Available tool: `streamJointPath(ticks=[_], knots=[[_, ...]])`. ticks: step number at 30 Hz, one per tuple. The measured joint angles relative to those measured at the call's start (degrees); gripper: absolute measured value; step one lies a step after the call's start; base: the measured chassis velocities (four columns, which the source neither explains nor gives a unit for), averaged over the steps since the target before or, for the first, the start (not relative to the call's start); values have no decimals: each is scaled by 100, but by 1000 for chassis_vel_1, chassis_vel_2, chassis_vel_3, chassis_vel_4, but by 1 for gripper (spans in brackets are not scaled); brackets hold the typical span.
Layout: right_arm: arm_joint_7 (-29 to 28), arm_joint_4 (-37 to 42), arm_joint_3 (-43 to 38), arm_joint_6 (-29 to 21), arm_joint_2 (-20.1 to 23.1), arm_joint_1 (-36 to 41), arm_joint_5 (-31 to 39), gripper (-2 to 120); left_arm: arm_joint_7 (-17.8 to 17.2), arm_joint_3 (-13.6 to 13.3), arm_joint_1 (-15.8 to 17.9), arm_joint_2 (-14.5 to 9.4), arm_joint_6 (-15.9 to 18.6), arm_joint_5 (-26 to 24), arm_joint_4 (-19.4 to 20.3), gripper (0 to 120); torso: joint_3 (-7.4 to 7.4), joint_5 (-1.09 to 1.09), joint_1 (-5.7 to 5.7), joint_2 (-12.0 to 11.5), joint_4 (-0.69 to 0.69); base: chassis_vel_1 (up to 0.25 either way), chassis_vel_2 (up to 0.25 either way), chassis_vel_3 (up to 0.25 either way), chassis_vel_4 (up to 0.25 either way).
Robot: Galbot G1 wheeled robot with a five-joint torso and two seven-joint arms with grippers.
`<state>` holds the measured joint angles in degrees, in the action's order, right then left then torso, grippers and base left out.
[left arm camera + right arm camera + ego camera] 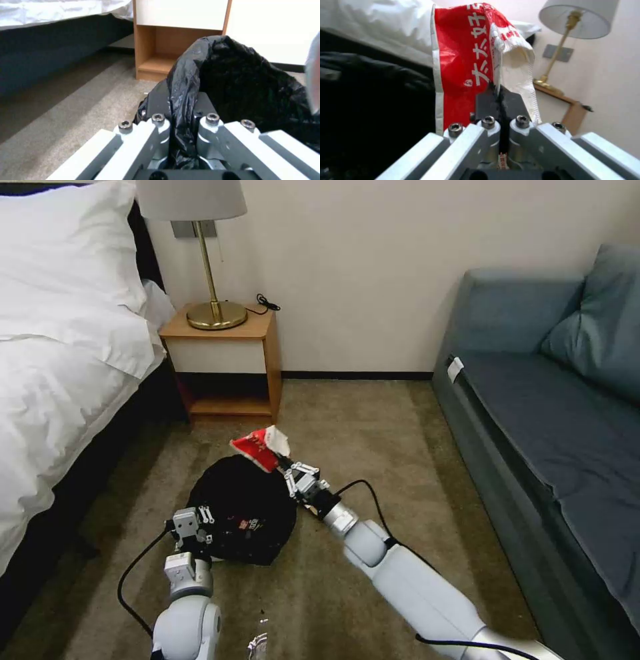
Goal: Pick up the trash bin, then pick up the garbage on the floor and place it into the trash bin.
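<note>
The trash bin (243, 510), covered by its black bag liner (246, 82), hangs just above the carpet in front of me. My left gripper (200, 523) is shut on the bin's left rim, pinching the liner (181, 140) between its fingers. My right gripper (285, 465) is shut on a red-and-white packet (261, 447) and holds it over the bin's far right edge. In the right wrist view the packet (470, 60) stands up out of the closed fingers, with the black liner (370, 100) beside it. A red-and-white scrap (249, 524) lies inside the bin.
A bed (60, 380) runs along the left and a blue sofa (553, 433) along the right. A wooden nightstand (223, 360) with a brass lamp (215, 280) stands against the back wall. A clear crinkled item (257, 645) lies on the carpet by my left arm.
</note>
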<state>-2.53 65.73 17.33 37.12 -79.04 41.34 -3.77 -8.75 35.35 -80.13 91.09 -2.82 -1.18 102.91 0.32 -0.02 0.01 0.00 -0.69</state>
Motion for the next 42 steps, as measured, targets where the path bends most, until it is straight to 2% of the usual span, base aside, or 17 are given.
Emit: streamJointPath(ticks=[15, 17, 18, 23, 24, 26, 27, 28, 29, 30, 31, 33, 34, 35, 40, 42], knots=[[-14, -497, 81, 143, -403, 300, -481, 1, -28, 11, 90, 20, 41, -43, 24, 5, 0, 0, 0, -1, 0, 0, 0, 0, 0], [-23, -551, 32, 174, -480, 418, -658, 11, -29, 12, 22, 11, 41, -50, 96, 5, -1, 0, 0, -1, 0, 0, 0, 0, 0], [-23, -551, 32, 174, -480, 418, -658, 11, -29, 12, 22, 11, 41, -50, 96, 5, -1, 0, 0, -1, 0, 0, 0, 0, 0], [-23, -548, -18, 189, -547, 539, -813, 31, -28, 40, -50, -12, 33, -71, 177, 5, -1, 0, 0, -1, 0, 0, 0, 0, 0], [-23, -548, -18, 189, -547, 539, -813, 31, -28, 40, -50, -12, 33, -71, 177, 5, -1, 0, 0, -1, 0, 0, 0, 0, 0], [-21, -546, -20, 189, -548, 519, -817, 41, -28, 53, -42, -14, 30, -80, 174, 5, 0, 0, 0, -1, 0, 0, 0, 0, 0], [-21, -546, -20, 189, -548, 519, -817, 41, -28, 53, -42, -14, 30, -80, 174, 5, 0, 0, 0, -1, 0, 0, 0, 0, 0], [-21, -524, -16, 189, -540, 452, -794, 49, -28, 65, -28, -15, 26, -84, 155, 5, -1, 0, 0, -1, 0, 0, 0, 0, 0], [-21, -524, -16, 189, -540, 452, -794, 49, -28, 65, -28, -15, 26, -84, 155, 5, -1, 0, 0, -1, 0, 0, 0, 0, 0], [-23, -499, -16, 185, -538, 387, -745, 56, -25, 79, -19, -18, 21, -87, 126, 5, -1, 0, 0, -1, -1, 0, 0, 0, 0], [-23, -499, -16, 185, -538, 387, -745, 56, -25, 79, -19, -18, 21, -87, 126, 5, -1, 0, 0, -1, -1, 0, 0, 0, 0], [-39, -444, -33, 151, -544, 227, -617, 67, -15, 140, -17, -30, 11, -93, 94, 5, 0, 0, 0, -1, 0, 0, 0, 0, 0], [-39, -444, -33, 151, -544, 227, -617, 67, -15, 140, -17, -30, 11, -93, 94, 5, 0, 0, 0, -1, 0, 0, 0, 0, 0], [-60, -383, -45, 113, -538, 122, -517, 74, -9, 193, -20, -46, 5, -112, 93, 5, -1, 0, 0, -1, 0, 0, 0, 0, 0], [-112, -206, -81, 5, -447, -48, -274, 87, 7, 290, -15, -85, 5, -177, 93, 5, 0, 1, 0, -1, 1, 0, 0, 0, 0], [-133, -53, -195, -77, -311, -120, -102, 96, 44, 364, 15, -134, 13, -267, 101, 5, 0, 1, 0, -1, 1, 0, 0, 0, 0]])
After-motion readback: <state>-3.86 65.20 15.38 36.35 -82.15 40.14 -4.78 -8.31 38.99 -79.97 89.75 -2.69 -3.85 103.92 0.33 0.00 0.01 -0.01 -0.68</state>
